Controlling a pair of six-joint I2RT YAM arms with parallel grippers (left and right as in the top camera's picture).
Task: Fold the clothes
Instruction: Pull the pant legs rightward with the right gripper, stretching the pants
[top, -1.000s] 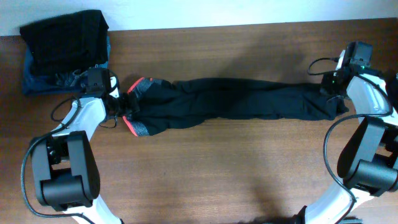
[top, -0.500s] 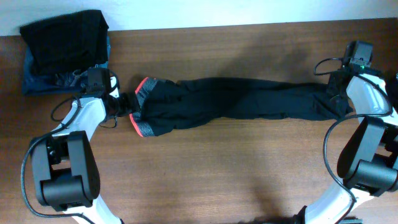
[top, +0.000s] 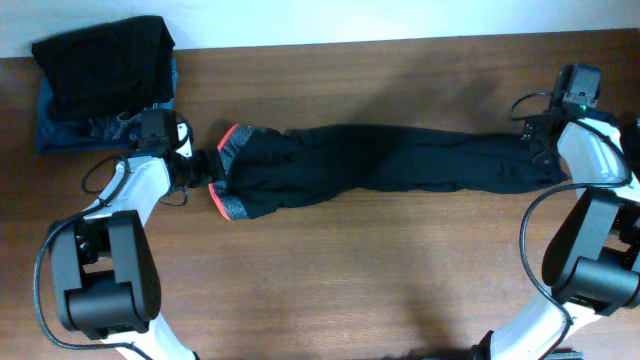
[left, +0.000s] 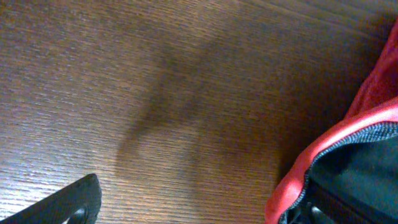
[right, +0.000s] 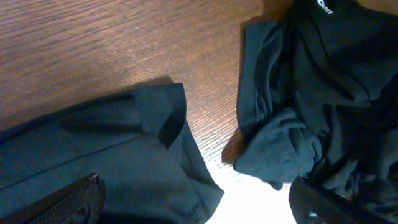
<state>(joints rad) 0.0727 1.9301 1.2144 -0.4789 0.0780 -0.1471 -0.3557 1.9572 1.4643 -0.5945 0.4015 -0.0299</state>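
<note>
A long black garment (top: 380, 165) lies stretched left to right across the table. Its grey waistband (top: 228, 205), edged red-orange, is at the left end. My left gripper (top: 203, 165) sits just left of the waistband, open. In the left wrist view the red edge (left: 329, 155) lies against the right finger, with bare wood between the fingers of the left gripper (left: 199, 211). My right gripper (top: 545, 150) hovers over the leg end, open. In the right wrist view the leg hem (right: 143, 143) lies flat under the right gripper (right: 199, 205), gripped by neither finger.
A folded black garment (top: 105, 65) rests on a blue one (top: 50, 130) at the table's back left corner. Another dark garment (right: 298, 93) lies bunched beside the leg end at the right edge. The back wall runs along the table's far side.
My right gripper has opened and let go of the leg end. The garment has settled flat, and its waistband end has slid slightly right, away from my left gripper.
</note>
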